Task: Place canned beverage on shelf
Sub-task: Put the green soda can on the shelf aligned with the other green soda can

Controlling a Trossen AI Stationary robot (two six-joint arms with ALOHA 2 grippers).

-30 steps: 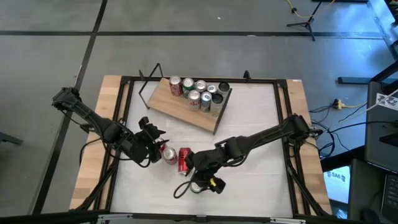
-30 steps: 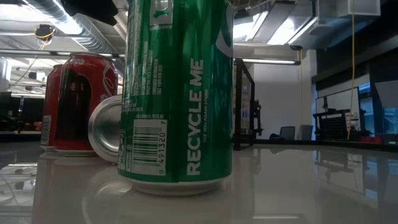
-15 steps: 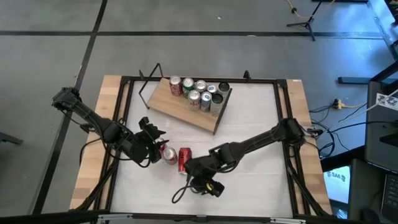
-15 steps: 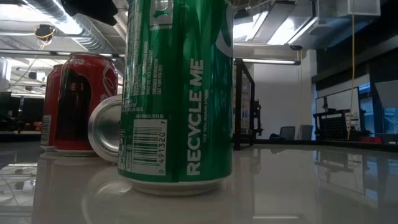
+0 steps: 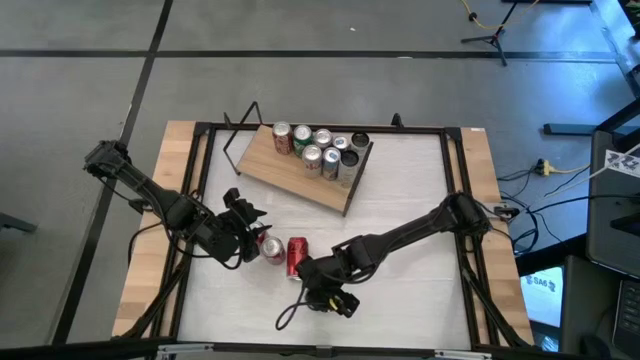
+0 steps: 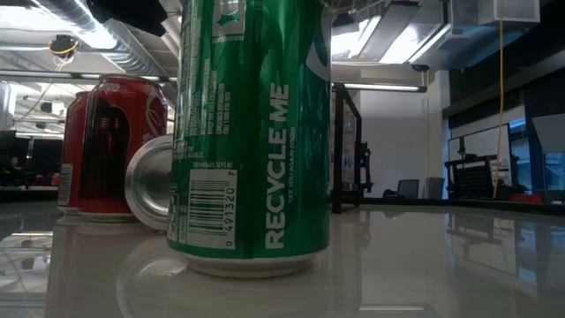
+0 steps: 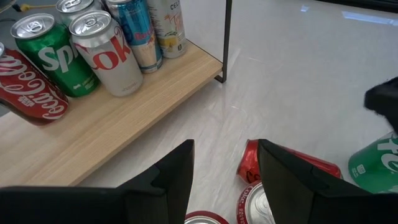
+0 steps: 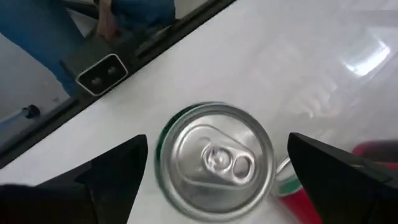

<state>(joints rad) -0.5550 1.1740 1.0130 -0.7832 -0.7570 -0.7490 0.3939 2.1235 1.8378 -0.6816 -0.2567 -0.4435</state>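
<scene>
1. Hovering directly above an upright green can (image 8: pixel 214 162), the right gripper (image 5: pixel 318 290) sits at the near middle of the white surface (image 5: pixel 410 260); its fingers (image 8: pixel 115 174) are spread wide on either side of the can's silver top and are not touching it.
2. Seen from the low view, that green can (image 6: pixel 252 132) stands upright close to the camera, with a barcode and "RECYCLE ME" on its side.
3. To its left, a red can (image 5: pixel 296 256) lies on its side on the surface, silver end (image 6: pixel 148 194) facing the near side.
4. Just left of that, another red can (image 6: pixel 110 146) stands upright, and the left gripper (image 5: pixel 252 238) is at it; its fingers (image 7: pixel 174 180) are part-way apart, and I cannot tell whether they hold the can.
5. The shelf (image 5: pixel 290 175), a light wooden board on black wire supports, lies at the far middle of the surface.
6. On its far right end stands a cluster of cans (image 5: pixel 322 150): red, green, silver and others, all upright.
</scene>
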